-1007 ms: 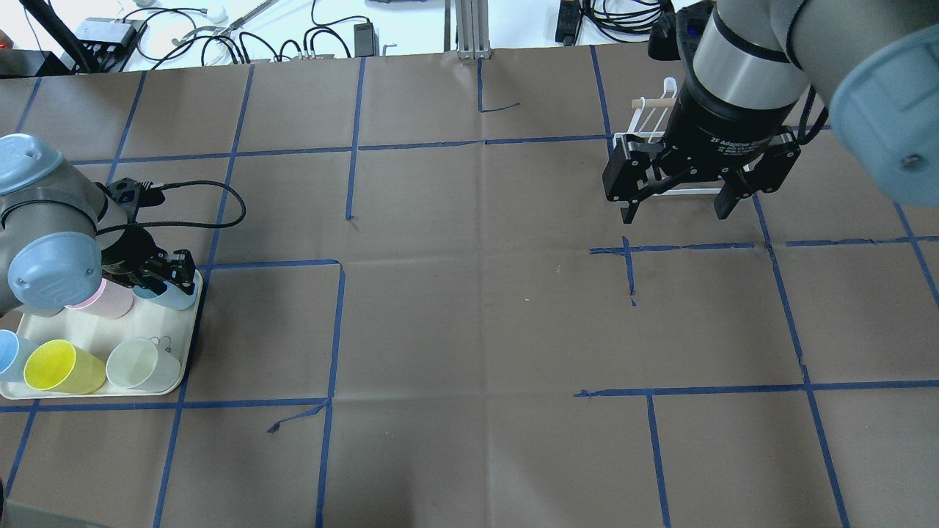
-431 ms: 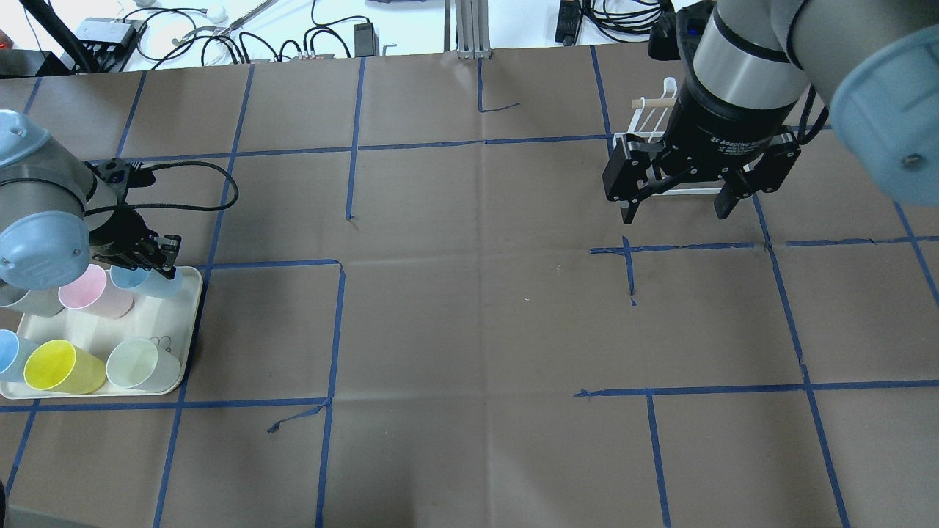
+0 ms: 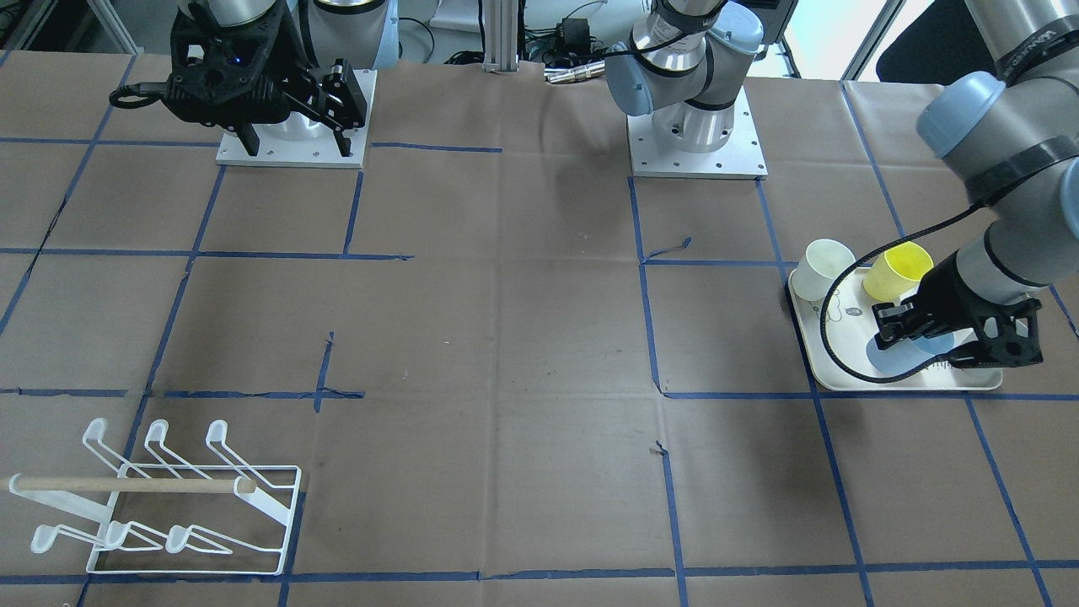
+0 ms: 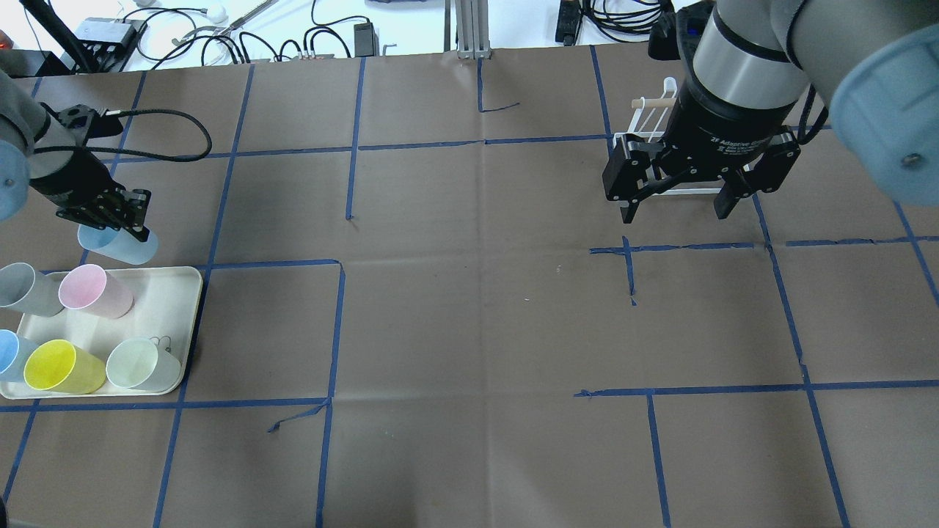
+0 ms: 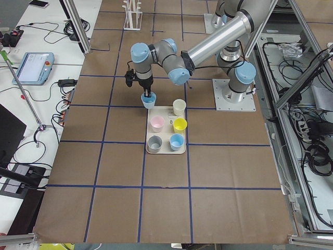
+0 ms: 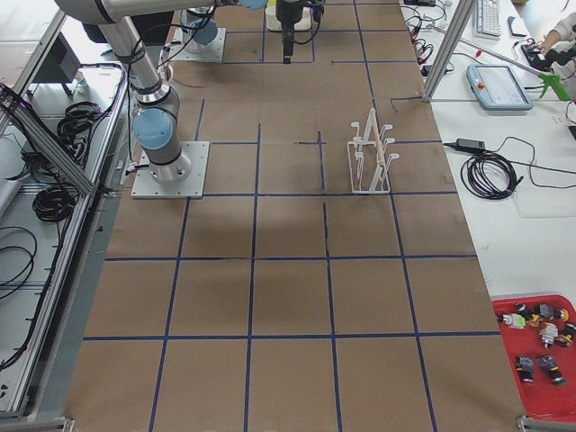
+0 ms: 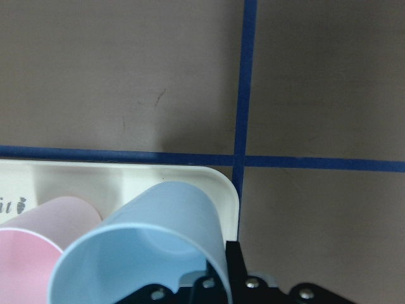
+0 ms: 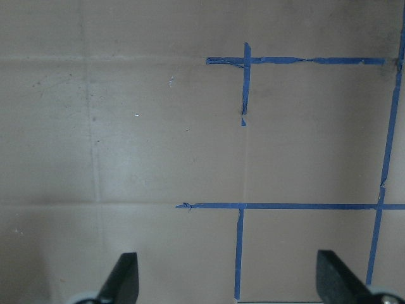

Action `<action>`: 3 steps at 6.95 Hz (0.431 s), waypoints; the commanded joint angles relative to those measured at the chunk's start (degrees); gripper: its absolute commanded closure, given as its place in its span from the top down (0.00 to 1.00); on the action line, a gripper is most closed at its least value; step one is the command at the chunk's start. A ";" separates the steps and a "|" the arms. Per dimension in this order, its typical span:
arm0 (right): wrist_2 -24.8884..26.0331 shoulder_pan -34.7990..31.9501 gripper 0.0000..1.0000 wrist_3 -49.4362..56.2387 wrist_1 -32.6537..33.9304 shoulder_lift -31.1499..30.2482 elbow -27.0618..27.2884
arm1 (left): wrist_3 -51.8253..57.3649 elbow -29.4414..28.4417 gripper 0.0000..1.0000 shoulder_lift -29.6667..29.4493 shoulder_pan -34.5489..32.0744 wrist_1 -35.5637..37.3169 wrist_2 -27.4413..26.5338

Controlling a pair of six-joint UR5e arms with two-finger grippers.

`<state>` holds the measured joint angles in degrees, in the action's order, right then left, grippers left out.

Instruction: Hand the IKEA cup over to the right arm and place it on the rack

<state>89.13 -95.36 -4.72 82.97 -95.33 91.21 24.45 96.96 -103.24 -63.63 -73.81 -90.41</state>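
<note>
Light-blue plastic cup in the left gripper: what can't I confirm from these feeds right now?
1. Finger contact on the light-blue plastic cup: in the left wrist view, the frame's bottom edge cuts it off; overhead, the left gripper covers the rim.
2. Cup's clearance over the cream tray: in the front-facing view, the gripper overlaps the cup.
3. White wire rack: overhead, the right gripper hides most of it.
</note>
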 commanded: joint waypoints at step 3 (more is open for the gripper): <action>-7.17 0.18 1.00 0.14 6.28 0.66 0.19 | 10.74 -8.72 0.00 -1.00 -1.23 -0.93 13.46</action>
<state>86.07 -95.25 -4.67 85.07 -95.13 91.21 29.74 88.64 -104.05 -64.60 -77.54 -82.46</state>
